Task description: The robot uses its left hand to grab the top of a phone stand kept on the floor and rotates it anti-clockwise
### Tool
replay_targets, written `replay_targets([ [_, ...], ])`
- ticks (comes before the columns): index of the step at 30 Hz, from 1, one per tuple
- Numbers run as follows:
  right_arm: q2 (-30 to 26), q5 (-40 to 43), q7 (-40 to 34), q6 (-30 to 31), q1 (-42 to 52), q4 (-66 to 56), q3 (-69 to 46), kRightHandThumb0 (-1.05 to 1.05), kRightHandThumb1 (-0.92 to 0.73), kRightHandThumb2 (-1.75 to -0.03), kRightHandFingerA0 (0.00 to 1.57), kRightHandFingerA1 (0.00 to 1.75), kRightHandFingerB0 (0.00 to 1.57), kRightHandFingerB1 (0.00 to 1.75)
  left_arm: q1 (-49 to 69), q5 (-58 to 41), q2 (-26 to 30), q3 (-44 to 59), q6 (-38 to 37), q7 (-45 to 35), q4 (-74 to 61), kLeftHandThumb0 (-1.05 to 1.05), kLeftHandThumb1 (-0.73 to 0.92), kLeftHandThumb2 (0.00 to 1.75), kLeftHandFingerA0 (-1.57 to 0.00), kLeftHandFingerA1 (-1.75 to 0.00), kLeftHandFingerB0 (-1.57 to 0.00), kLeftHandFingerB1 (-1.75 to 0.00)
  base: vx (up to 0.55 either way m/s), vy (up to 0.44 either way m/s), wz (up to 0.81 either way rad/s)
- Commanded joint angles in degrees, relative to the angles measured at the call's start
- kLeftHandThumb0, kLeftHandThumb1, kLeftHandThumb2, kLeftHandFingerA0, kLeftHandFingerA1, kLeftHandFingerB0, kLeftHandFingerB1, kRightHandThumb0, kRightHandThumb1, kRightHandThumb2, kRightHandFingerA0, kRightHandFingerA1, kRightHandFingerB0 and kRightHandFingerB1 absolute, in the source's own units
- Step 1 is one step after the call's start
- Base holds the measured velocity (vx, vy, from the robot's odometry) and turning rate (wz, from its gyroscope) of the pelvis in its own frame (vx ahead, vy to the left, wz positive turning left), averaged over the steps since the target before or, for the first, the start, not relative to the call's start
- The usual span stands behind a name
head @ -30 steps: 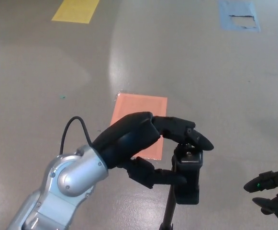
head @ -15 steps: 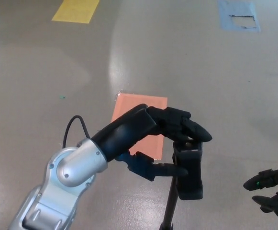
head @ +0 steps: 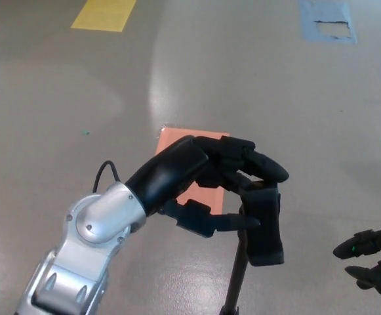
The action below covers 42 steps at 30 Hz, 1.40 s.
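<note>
While gripped by the left hand (head: 206,174), the phone stand (head: 263,226) tilts.

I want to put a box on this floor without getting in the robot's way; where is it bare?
The grey floor lies bare between the yellow floor patch and the orange floor patch, and between that and the blue floor patch. It is crowded lower down: left hand on the black phone stand, right hand beside.
</note>
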Motion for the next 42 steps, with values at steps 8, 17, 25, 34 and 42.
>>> replay_targets([
  [8,-1.16,-0.36,2.5,0.41,-2.76,0.84,0.27,-0.49,-0.79,-0.63,0.45,0.4,0.35,0.35,-1.88,-14.19,-2.59,4.61,24.13,-4.35,0.35,-0.25,0.64,0.6,-1.12,-0.72,-0.92,-0.53,0.0,0.0,0.0],
  [17,-1.1,-0.17,2.64,1.11,-3.12,0.84,0.06,-0.5,-0.77,-0.63,0.46,0.39,0.35,0.35,-1.87,-14.8,-2.91,4.45,25.85,-3.73,0.15,-0.24,0.64,0.59,-1.11,-0.75,-0.94,-0.55,0.0,0.0,0.0],
  [25,-0.94,0.38,3.08,1.83,-3.53,1.17,-0.52,-0.5,-0.77,-0.63,0.46,0.4,0.35,0.34,-2.1,-15.09,-2.41,3.92,26.32,-3.55,-0.13,-0.24,0.65,0.6,-1.1,-0.75,-0.92,-0.54,0.0,0.0,0.0],
  [34,-1.05,-0.63,2.49,0.3,-3.95,1.89,0.29,-0.5,-0.77,-0.63,0.48,0.4,0.36,0.35,-4.64,-22.95,-6.45,10.2,39.5,-1.12,2.95,-0.2,0.61,0.6,-1.13,-0.91,-0.92,-0.59,0.0,0.0,0.0],
  [42,-0.77,-1.11,1.37,1.07,-4.11,1.74,0.56,-0.48,-0.77,-0.63,0.51,0.39,0.36,0.34,-6.48,-23.74,-7.02,12.84,43.92,0.17,6.41,-0.24,0.61,0.6,-1.13,-1.0,-0.93,-0.58,0.0,0.0,0.0],
])
